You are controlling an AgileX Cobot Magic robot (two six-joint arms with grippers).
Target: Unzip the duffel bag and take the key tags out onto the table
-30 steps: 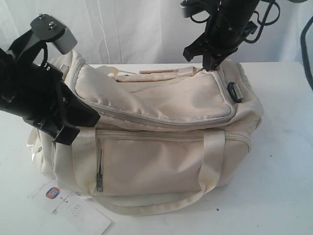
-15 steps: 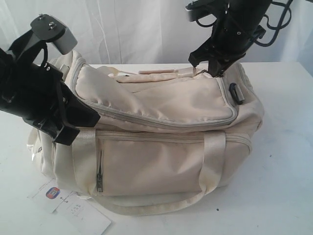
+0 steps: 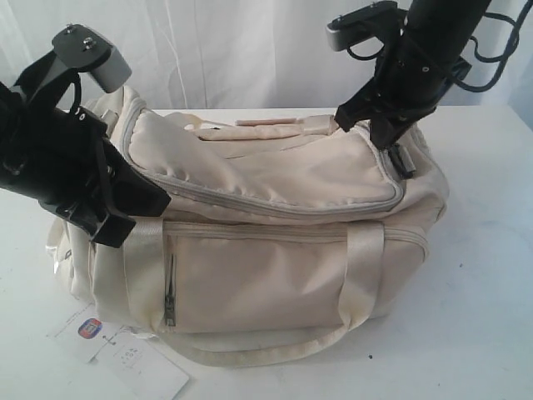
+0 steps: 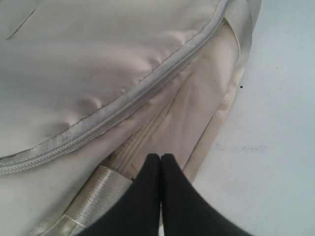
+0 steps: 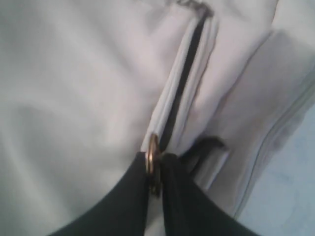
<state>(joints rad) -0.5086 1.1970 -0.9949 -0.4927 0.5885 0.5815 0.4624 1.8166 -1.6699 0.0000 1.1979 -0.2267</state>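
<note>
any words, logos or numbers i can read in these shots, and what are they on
No text reads clearly in any view.
White paper hang-tag on the table at the bag's front corner: a small orange-and-blue logo and faint grey print, too small and blurred to read.
Cream fabric duffel bag: no lettering or brand mark visible.

My right pincer (image 5: pixel 156 164) pinches the metal pull ring (image 5: pixel 153 147) of the large cream fabric duffel bag (image 3: pixel 275 250), upright on the white table (image 3: pixel 483 275), its grey-trimmed zipper (image 5: pixel 183 86) slightly parted.
</note>
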